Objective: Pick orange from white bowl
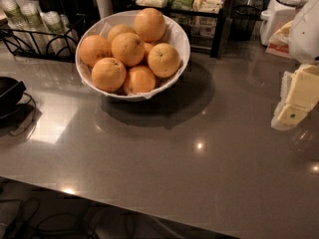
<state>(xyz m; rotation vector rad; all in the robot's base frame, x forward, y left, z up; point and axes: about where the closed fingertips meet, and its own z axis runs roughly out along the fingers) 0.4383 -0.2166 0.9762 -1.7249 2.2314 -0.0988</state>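
A wide white bowl (179,44) with a thin paper liner stands on the grey counter at the upper left of centre. It holds several oranges piled together; one orange (163,59) lies at the right side of the pile and another (150,24) sits on top. My gripper (295,103) is at the right edge of the view, above the counter, well to the right of the bowl and lower in the frame. It holds nothing that I can see.
A black pan (7,94) sits at the left edge of the counter (164,158). A wire rack with cups (30,24) stands behind the bowl at left. A black shelf with packets (199,6) and white appliances (281,9) line the back. The counter's front edge runs along the bottom.
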